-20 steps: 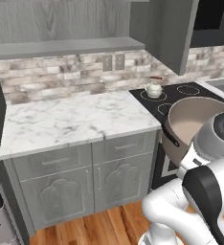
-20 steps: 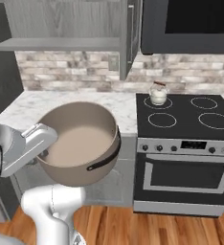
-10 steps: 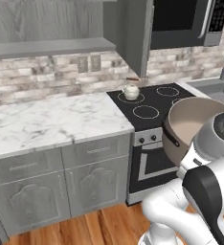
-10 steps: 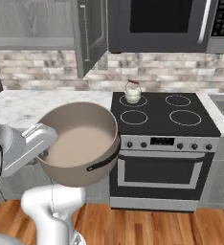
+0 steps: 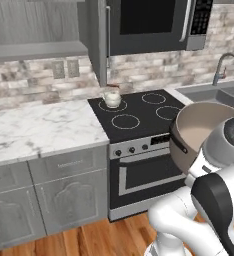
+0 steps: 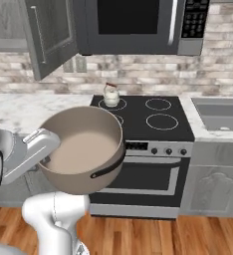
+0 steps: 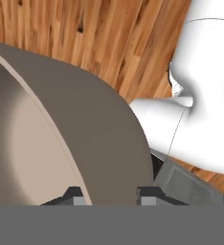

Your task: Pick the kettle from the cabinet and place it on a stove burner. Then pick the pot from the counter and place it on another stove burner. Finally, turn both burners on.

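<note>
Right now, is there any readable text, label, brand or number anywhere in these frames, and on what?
None can be read.
Microwave keypad: rows of pale marks, too small and blurred to read.
Stove control panel: knobs and a small display, nothing legible.
Pot and kettle: no markings seen.

Kitchen: black glass cooktop point(image 6: 148, 117) centre frame, microwave point(image 6: 138, 25) above it, sink point(image 6: 220, 112) at right, marble counter point(image 5: 39, 132) left.

Base views flank arm, share cooktop point(image 5: 139, 112); hand view close on pot point(image 7: 61, 139) wall.
</note>
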You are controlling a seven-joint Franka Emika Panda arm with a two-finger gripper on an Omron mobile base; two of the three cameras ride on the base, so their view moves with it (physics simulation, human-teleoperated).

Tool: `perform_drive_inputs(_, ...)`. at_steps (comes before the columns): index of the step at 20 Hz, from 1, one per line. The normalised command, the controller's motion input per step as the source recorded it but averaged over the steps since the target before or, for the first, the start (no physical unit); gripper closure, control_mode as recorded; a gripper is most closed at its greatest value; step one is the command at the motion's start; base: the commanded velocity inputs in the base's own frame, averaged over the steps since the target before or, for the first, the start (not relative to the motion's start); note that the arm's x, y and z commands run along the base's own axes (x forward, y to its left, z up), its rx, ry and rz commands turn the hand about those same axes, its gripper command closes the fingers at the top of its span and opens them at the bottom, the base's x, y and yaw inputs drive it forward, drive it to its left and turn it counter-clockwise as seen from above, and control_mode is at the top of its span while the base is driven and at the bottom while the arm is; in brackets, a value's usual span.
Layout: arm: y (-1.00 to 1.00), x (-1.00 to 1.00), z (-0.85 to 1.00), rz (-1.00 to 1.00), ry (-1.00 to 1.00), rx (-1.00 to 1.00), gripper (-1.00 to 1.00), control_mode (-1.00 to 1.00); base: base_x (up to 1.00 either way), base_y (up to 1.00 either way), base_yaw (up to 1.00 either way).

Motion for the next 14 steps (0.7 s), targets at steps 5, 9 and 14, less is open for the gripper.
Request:
perform_drive_inputs(5, 0.00, 0.00, 0.00, 0.00, 0.00, 0.00, 1.00, 1.00, 0.02, -0.63, 0.04)
perform_drive_inputs(9, 0.00, 0.00, 0.00, 0.00, 0.00, 0.00, 1.00, 1.00, 0.15, -0.47, 0.09)
perform_drive_inputs(14, 0.00, 0.00, 0.00, 0.00, 0.00, 0.00, 1.00, 1.00, 0.20, -0.26, 0.14)
